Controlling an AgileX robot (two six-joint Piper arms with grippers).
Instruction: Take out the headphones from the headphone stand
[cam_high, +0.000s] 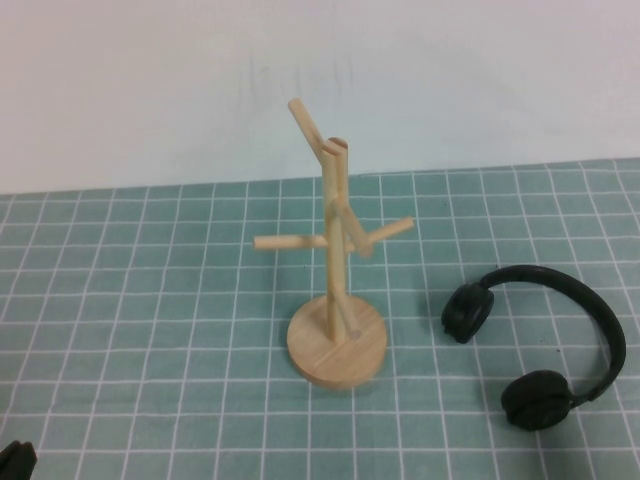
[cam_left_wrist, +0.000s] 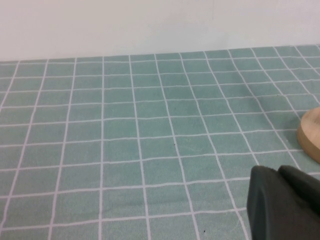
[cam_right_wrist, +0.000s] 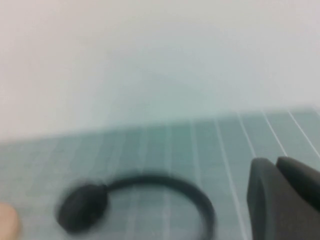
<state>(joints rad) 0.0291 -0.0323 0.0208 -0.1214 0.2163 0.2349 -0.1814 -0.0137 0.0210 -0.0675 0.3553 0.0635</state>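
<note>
The black headphones lie flat on the green checked cloth, to the right of the wooden headphone stand and apart from it. The stand's pegs are bare. My left gripper sits at the near left corner of the table, far from both. In the left wrist view it is shut and empty, with the stand's base at the edge. My right gripper is out of the high view. It is shut and empty, hovering near the headphones.
A white wall runs behind the table's far edge. The green checked cloth covers the whole table. A pale blob shows at the edge of the right wrist view; I cannot tell what it is.
</note>
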